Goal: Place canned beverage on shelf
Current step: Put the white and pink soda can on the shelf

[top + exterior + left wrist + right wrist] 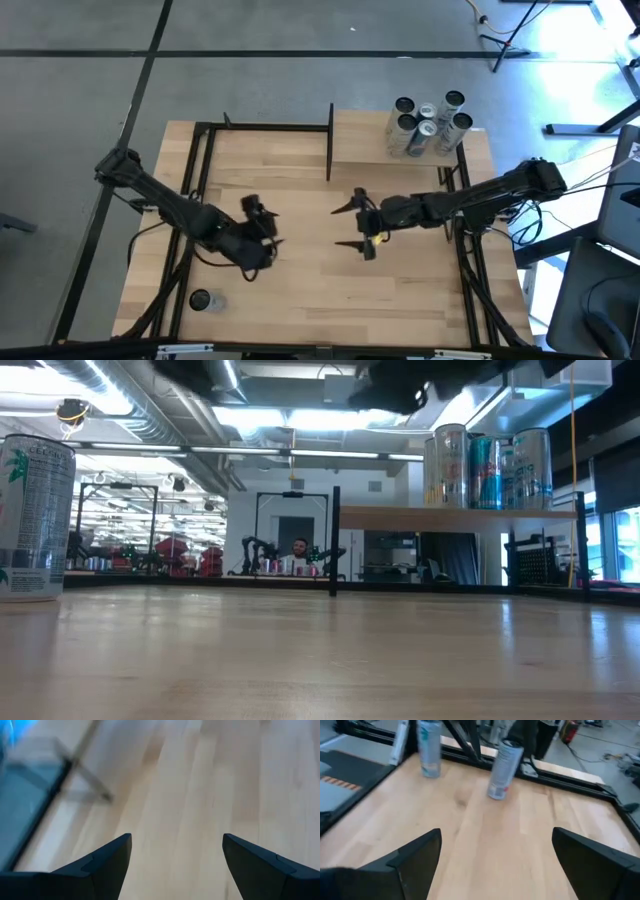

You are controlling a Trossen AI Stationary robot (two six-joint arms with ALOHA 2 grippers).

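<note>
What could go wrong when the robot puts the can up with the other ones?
1. One can stands near the table's corner. A clumsy bump from the open left claw could tip it or roll it off the edge.
2. The shelf already holds a tight bunch of cans. Setting another one too close might knock them over.

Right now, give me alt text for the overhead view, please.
Six cans stand clustered on the raised shelf at the table's far right; one can remains near the front left corner. The left gripper and right gripper hover open mid-table, empty.
</note>
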